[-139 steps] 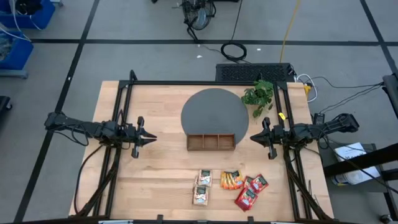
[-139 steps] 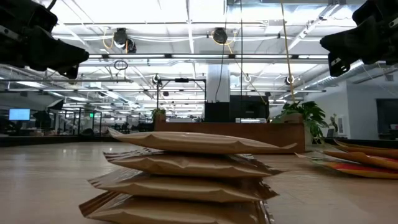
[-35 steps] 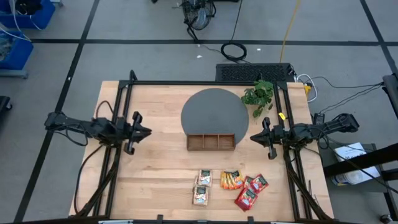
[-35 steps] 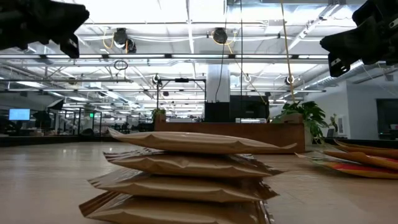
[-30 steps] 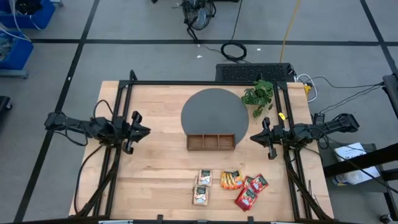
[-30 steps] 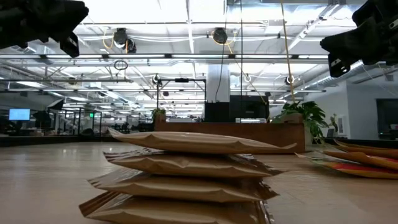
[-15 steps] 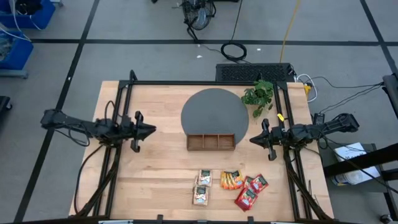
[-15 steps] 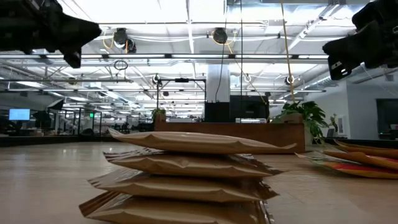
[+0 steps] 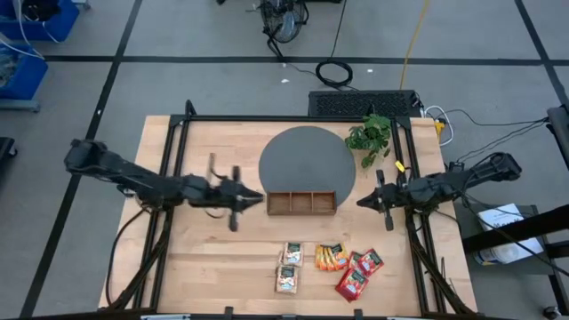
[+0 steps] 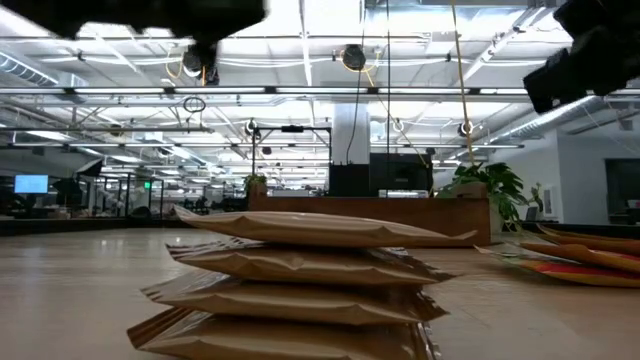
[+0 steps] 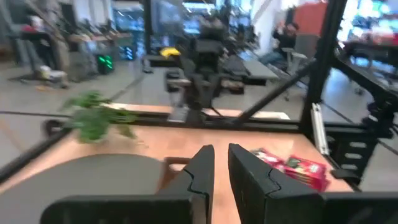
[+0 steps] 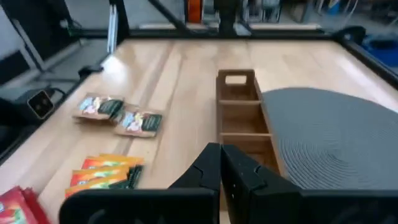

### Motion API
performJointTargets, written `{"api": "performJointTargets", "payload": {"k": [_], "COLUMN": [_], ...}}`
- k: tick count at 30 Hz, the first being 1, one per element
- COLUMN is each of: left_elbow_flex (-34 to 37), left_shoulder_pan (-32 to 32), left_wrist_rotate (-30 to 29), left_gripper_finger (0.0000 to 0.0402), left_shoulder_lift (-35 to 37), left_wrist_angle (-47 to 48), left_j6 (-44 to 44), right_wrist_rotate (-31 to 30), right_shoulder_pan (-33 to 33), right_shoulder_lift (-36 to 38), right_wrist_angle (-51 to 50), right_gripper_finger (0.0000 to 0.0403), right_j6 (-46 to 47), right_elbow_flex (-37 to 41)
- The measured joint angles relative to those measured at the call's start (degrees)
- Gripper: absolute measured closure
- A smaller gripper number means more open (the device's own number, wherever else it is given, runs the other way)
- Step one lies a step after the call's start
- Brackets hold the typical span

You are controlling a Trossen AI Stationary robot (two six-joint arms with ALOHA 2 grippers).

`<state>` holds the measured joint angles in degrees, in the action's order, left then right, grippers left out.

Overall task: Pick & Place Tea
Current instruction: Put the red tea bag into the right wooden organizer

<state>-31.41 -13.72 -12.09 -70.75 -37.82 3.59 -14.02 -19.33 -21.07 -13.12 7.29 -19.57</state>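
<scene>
**A:** Judging by the wooden tray (image 9: 301, 203), nothing is done yet: its three slots look bare, and every sachet lies loose on the table (image 9: 222, 258).

**B:** Where exactly is the tea?

**A:** At about six o'clock from the tray, near the table's front edge. The beige-green sachets (image 9: 289, 267) sit at the group's nine o'clock, the orange-yellow sachets (image 9: 332, 256) in the middle, the red sachets (image 9: 358, 274) at its three o'clock. All are well apart from both arms.

**B:** And the hands?

**A:** The left hand (image 9: 252, 199) is out over the table at nine o'clock from the tray, near its end; its fingers stand slightly parted with nothing between them. The right hand (image 9: 364, 201) hangs at three o'clock from the tray, clenched and empty.

**B:** Room to move?

**A:** Bare wood lies between the tray and the sachets, so either hand could likely drop in from above. The grey round mat (image 9: 307, 160) touches the tray at twelve o'clock, and the small plant (image 9: 371, 135) stands near the right arm. The black frame rails (image 9: 173, 160) run along both sides, and the sachets lie near the front edge, so a careless push could probably slide one off
</scene>
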Motion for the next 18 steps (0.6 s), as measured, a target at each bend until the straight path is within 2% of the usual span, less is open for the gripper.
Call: {"api": "performJointTargets", "payload": {"k": [3,6,9,12,15,18], "left_elbow_flex": [-7.8,-15.0,-21.1,-27.1,-32.9,-39.2], "left_shoulder_pan": [-0.5,-0.8,-1.0,-1.4,-3.0,-5.2], "left_wrist_rotate": [4.1,9.0,15.4,20.7,21.1,21.1], "left_gripper_finger": [0.0351,0.0352,0.0375,0.0395,0.0391,0.0396], "left_shoulder_lift": [-8.7,-16.1,-21.9,-26.6,-31.9,-37.4], "left_wrist_angle": [0.2,0.2,2.9,5.6,9.5,14.0], "left_j6": [1.0,-0.2,-0.3,-0.1,0.1,1.5], "right_wrist_rotate": [-4.8,-5.2,-1.4,5.3,8.3,7.6], "right_shoulder_pan": [-1.6,-3.5,-5.6,-8.2,-12.0,-18.1], "right_shoulder_lift": [-5.7,-12.3,-18.0,-22.4,-24.9,-27.2], "right_wrist_angle": [-5.5,-12.1,-19.5,-25.1,-25.1,-24.9], "right_gripper_finger": [0.0403,0.0403,0.0403,0.0403,0.0403,0.0403], "right_j6": [2.3,5.9,12.3,19.2,27.7,35.7], "right_elbow_flex": [-5.4,-11.1,-17.0,-21.1,-22.5,-22.4]}}
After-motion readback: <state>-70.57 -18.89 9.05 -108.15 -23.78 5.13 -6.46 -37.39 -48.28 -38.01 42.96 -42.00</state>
